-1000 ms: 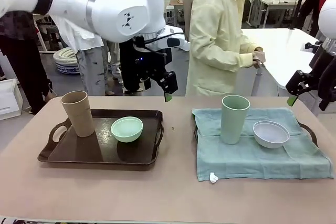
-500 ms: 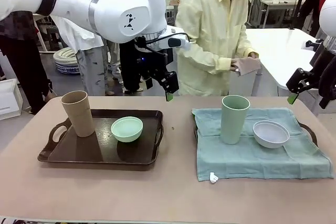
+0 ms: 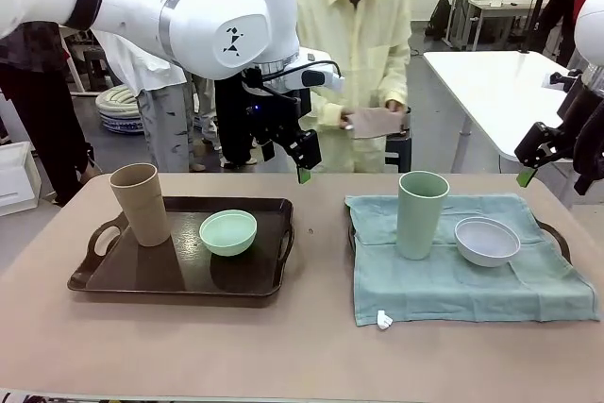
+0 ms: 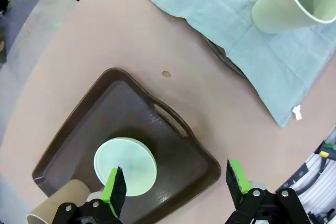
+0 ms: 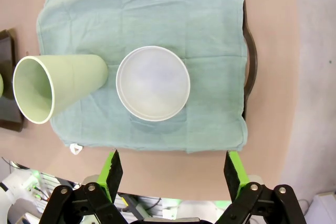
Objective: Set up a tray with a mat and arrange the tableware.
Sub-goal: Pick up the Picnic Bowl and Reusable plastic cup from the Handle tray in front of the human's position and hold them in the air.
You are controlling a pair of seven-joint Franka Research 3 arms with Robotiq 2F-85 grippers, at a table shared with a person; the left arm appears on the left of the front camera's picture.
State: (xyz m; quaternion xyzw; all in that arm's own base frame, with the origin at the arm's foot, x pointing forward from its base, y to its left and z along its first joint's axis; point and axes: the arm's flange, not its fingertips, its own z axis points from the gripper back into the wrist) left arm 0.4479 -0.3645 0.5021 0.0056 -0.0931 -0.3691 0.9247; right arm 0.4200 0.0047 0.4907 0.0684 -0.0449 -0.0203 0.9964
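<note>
**Beige tabletop, two trays: one matted, one bare**

Beige tabletop [image 3: 302, 351] carries two settings. At its left, a dark brown handled tray [image 3: 123, 278] lies bare. A tall tan-brown handleless cup [image 3: 140, 203] stands at the tray's rear left corner, and a small mint green bowl [image 3: 227, 231] sits near its right edge. The left gripper [image 4: 176, 183] hangs above that tray, jaws spread, grasping nothing. Beyond the far edge a person holds a folded pinkish-tan cloth [image 3: 376, 122], probably the mat this tray lacks. Rightward, a teal cloth mat [image 3: 453, 282] drapes a second tray [image 3: 559, 238]. A pale green cup [image 3: 421, 214] stands near the mat's left edge and a greyish white bowl [image 3: 487, 240] mid-mat, spaced apart, likely for easy grasping. The right gripper [image 5: 170, 170] hovers above them, released and empty.
</note>
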